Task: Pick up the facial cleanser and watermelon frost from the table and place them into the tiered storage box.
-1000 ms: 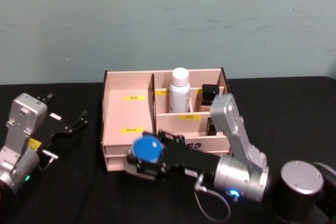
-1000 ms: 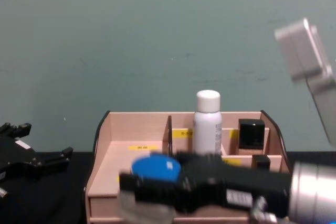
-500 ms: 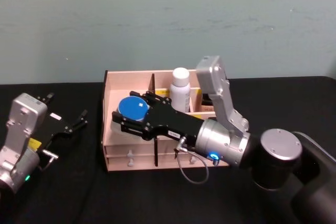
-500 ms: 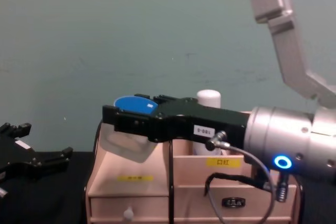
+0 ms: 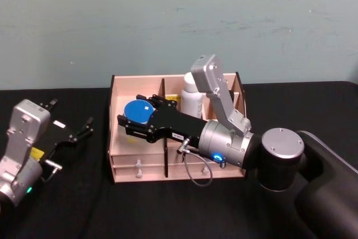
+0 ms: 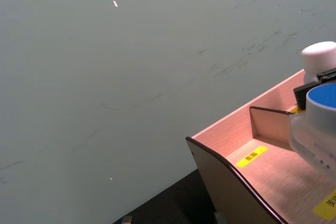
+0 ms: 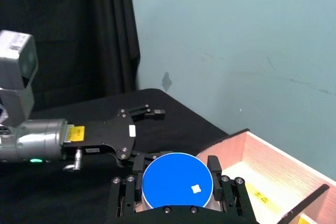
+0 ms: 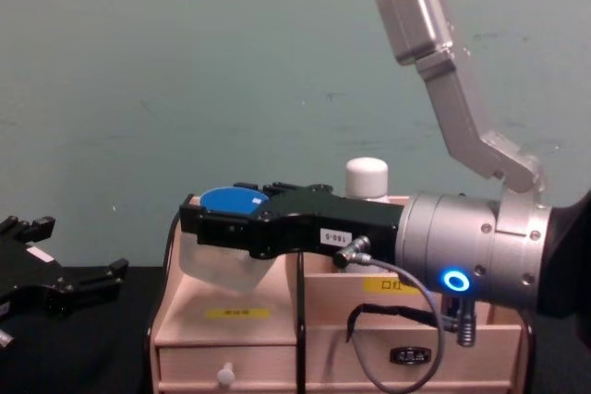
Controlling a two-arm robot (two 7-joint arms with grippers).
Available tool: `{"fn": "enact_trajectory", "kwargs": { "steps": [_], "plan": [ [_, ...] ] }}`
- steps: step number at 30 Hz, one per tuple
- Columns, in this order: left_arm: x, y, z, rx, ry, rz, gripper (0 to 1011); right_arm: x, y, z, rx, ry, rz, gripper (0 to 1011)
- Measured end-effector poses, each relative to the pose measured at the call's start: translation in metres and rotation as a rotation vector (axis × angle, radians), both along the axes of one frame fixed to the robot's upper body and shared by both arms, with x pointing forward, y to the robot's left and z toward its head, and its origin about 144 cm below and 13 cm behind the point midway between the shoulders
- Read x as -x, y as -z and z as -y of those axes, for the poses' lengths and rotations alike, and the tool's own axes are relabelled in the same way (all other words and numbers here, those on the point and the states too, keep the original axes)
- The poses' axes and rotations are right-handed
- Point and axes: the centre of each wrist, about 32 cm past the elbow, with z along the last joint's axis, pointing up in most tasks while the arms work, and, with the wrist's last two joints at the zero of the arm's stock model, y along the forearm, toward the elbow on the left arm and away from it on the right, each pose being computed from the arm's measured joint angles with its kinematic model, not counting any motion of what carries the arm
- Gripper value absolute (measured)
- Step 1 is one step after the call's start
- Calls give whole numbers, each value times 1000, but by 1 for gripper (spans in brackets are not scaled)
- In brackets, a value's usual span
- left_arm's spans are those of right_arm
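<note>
The right gripper (image 5: 136, 117) holds a blue-lidded jar (image 5: 139, 113), fingers clamped on it, above the storage box's (image 5: 126, 148) left compartment. Letting go from this height could tip it. The left gripper (image 5: 75, 131) waits with fingers apart over the surface (image 5: 84, 205).

My right gripper (image 5: 136, 121) holds the jar (image 5: 139, 111) over the tiered storage box's (image 5: 120, 138) left compartment, bottle (image 5: 191, 100) behind.
</note>
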Motion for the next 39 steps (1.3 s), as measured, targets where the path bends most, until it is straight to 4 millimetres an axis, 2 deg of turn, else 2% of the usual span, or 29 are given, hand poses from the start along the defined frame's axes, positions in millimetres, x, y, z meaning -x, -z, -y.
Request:
{"fn": "enact_trajectory", "kwargs": {
  "steps": [29, 32, 38, 39],
  "plan": [
    [0, 0, 0, 0, 0, 0, 1010, -10, 10, -8, 94, 32, -30, 733],
    [0, 0, 0, 0, 0, 0, 1010, -10, 10, -8, 92, 32, -30, 765],
    [0, 0, 0, 0, 0, 0, 1010, -10, 10, -8, 91, 31, -30, 952],
    [0, 0, 0, 0, 0, 0, 1010, -10, 10, -8, 91, 31, -30, 952]
  ]
}}
